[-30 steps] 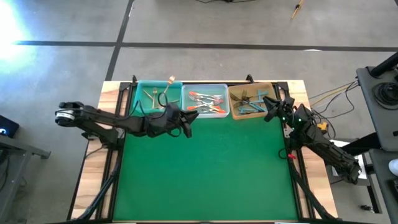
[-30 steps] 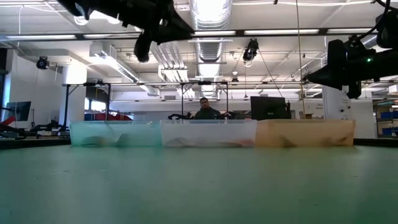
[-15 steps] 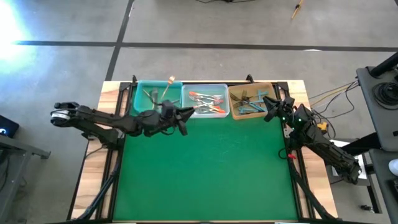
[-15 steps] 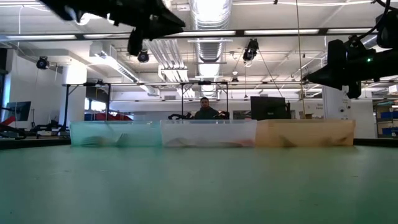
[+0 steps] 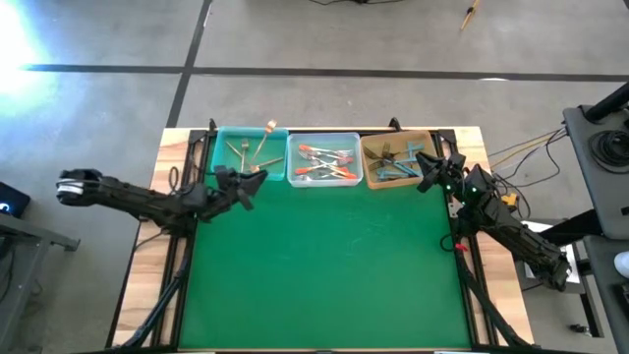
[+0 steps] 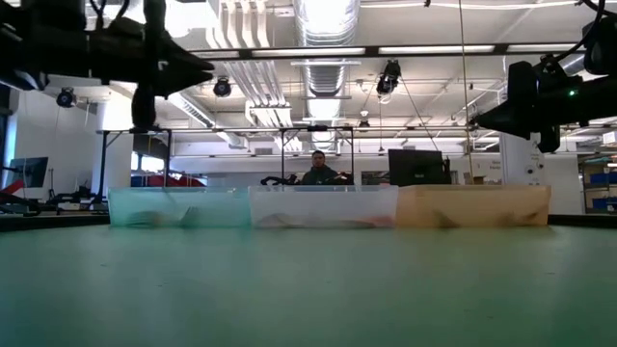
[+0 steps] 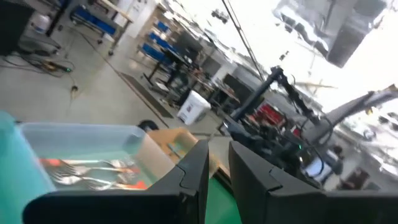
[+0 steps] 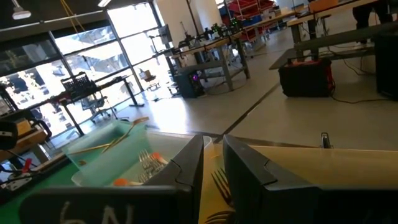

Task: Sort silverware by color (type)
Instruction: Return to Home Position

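**Sorting looks finished; arms to be parked**

I take the white bin (image 5: 324, 175) as my marker. The teal bin (image 5: 222, 157) sits against it on the left-arm side, and the orange bin (image 5: 396, 141) sits against it on the right-arm side.

Each bin holds a single colour, as far as I can see. The orange forks (image 5: 324, 157) are in the white bin, the gold forks (image 5: 244, 149) in the teal bin and the blue forks (image 5: 393, 169) in the orange bin. One gold fork leans on the teal bin's rim farthest from the arms, with its end poking out past the wall. I can find no fork on the mat (image 5: 324, 265) in front of the white bin, so I judge the sorting itself done. Only bringing the arms home looks to be left.

The left gripper (image 5: 248, 183) hangs above the mat, off the white bin's left-arm corner and a little toward the arm's base. In its wrist view the jaws are drawn together with only a sliver between them, and nothing is held.

The right gripper (image 5: 425, 172) hangs well beyond the white bin on the right-arm side, over the orange bin's outer end. Its jaws are likewise nearly together and empty.

If I tidied anything, it would be the leaning gold fork, though it does seem to be resting inside its bin.
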Motion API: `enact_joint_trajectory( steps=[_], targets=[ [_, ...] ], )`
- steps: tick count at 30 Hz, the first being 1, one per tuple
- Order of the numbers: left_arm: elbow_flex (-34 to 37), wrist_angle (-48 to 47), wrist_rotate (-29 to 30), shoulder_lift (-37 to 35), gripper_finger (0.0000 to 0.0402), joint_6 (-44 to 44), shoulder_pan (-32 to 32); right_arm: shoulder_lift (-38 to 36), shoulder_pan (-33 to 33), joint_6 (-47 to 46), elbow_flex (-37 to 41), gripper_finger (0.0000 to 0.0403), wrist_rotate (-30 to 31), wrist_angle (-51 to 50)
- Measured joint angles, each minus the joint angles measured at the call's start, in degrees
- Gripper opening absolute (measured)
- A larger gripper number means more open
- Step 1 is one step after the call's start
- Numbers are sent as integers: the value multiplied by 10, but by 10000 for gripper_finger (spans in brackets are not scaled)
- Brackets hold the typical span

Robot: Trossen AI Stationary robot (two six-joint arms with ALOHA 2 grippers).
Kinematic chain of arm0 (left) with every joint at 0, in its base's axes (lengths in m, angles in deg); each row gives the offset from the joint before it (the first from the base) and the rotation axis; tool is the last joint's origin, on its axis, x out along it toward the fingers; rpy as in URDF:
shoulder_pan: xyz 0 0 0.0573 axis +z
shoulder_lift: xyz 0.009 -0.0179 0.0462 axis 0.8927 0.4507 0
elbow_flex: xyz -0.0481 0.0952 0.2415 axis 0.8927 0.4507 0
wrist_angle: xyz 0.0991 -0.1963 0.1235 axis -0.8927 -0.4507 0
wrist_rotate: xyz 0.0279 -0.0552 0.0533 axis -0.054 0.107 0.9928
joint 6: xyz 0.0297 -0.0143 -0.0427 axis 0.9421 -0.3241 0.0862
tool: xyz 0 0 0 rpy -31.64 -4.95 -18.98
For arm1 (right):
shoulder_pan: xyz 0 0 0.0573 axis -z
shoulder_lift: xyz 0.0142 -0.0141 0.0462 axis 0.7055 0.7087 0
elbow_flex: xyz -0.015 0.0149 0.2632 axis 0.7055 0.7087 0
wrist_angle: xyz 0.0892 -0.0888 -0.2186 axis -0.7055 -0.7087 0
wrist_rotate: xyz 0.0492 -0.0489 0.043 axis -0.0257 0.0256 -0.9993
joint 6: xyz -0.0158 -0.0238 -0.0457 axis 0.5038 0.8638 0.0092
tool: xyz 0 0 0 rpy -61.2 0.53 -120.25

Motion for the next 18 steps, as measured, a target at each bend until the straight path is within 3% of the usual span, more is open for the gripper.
enact_joint_trajectory(
  steps=[8,13,18],
  targets=[
    [37,-116,8,-152,46,0,0,0,0,0,0,54,0,0],
    [96,-135,6,-246,46,4,0,0,0,0,0,54,0,0],
    [105,-237,8,-316,46,-30,1,0,0,0,0,54,0,0]
  ],
)
